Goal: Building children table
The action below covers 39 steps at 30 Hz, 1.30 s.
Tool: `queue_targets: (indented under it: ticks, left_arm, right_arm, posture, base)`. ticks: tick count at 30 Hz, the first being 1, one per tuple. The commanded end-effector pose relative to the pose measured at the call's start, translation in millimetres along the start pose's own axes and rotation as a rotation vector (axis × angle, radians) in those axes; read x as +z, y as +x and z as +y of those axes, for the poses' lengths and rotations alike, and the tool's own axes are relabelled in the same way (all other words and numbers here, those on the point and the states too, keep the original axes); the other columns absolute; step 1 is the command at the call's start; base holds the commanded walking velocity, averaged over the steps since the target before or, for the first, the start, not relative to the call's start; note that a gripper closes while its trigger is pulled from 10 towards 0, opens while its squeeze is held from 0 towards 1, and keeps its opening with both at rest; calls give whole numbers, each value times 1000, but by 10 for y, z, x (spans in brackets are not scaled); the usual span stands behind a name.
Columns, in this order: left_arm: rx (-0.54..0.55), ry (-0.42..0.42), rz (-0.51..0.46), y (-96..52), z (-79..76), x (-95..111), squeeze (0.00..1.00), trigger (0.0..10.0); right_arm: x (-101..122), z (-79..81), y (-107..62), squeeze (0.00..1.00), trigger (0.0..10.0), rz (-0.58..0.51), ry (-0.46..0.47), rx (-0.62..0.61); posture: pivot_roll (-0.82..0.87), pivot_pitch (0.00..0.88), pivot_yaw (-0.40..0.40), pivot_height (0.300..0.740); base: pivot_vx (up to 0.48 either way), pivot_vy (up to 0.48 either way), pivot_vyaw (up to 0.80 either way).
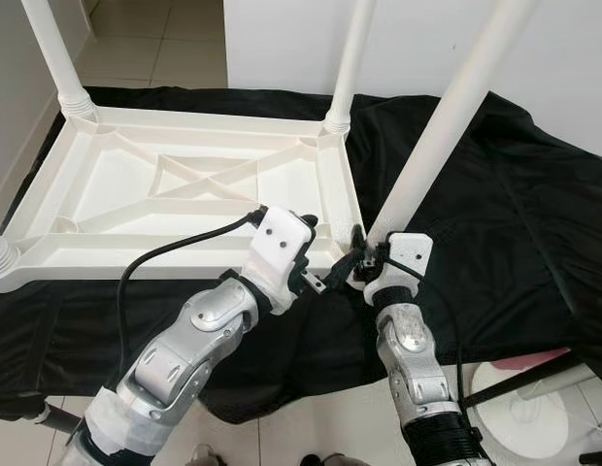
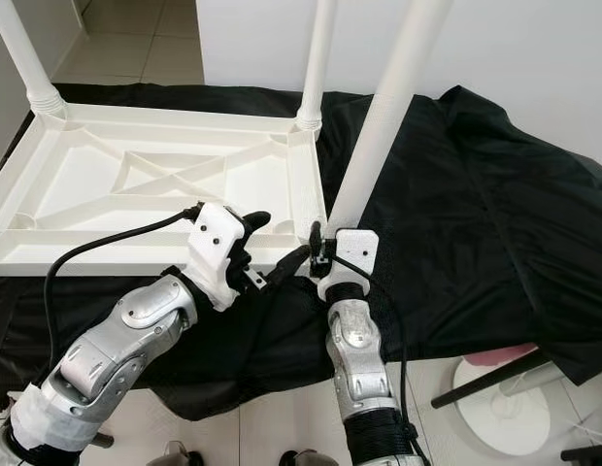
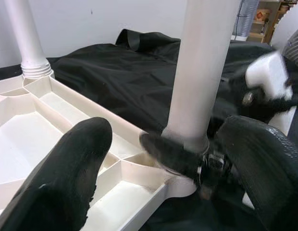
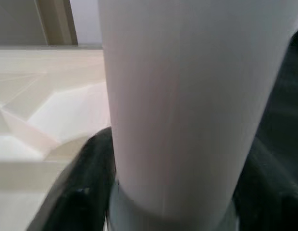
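Note:
A white plastic table top (image 1: 184,184) lies upside down on a black cloth (image 1: 495,194). White legs stand up from its far left corner (image 1: 53,53) and far right corner (image 1: 350,63). A third white leg (image 1: 447,116) rises tilted from the near right corner. My right gripper (image 1: 364,254) is shut on the base of this leg; in the right wrist view the leg (image 4: 187,96) sits between the dark fingers (image 4: 77,192). My left gripper (image 1: 318,250) hovers open beside the same corner. Its fingers (image 3: 67,178) are spread wide, and the leg base (image 3: 187,139) lies ahead of them.
The near left corner carries a leg with a ribbed base, cut off by the picture's edge. A white round stand base (image 1: 519,413) and a black rod (image 1: 519,379) sit on the tiled floor at the right. A white wall (image 1: 282,39) rises behind the cloth.

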State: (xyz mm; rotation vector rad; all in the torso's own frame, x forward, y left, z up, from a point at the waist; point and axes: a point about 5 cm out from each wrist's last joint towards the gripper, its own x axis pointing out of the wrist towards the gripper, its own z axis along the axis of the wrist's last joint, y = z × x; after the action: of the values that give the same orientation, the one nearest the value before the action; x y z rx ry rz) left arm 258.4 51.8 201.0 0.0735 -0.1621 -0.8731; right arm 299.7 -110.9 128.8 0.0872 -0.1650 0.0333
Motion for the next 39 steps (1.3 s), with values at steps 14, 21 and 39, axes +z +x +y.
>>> queue_targets:
  ticks: [14,21,39]
  left_arm:
    - [-186,14,27,1,-133,-37,0,10000]
    - [-258,15,90,-37,-225,-150,0,10000]
    - [-264,9,122,-26,-223,-203,0,10000]
  right_arm:
    - [68,-311,10,0,10000,-54,4,221]
    - [169,-429,144,0,10000,-61,-23,355]
    - [155,-468,381,0,1882,31,-109,658]
  posture:
    - [13,77,-67,740]
    - [14,74,-64,740]
    - [23,73,-64,740]
  base:
    - [0,0,0]
    - [0,0,0]
    - [0,0,0]
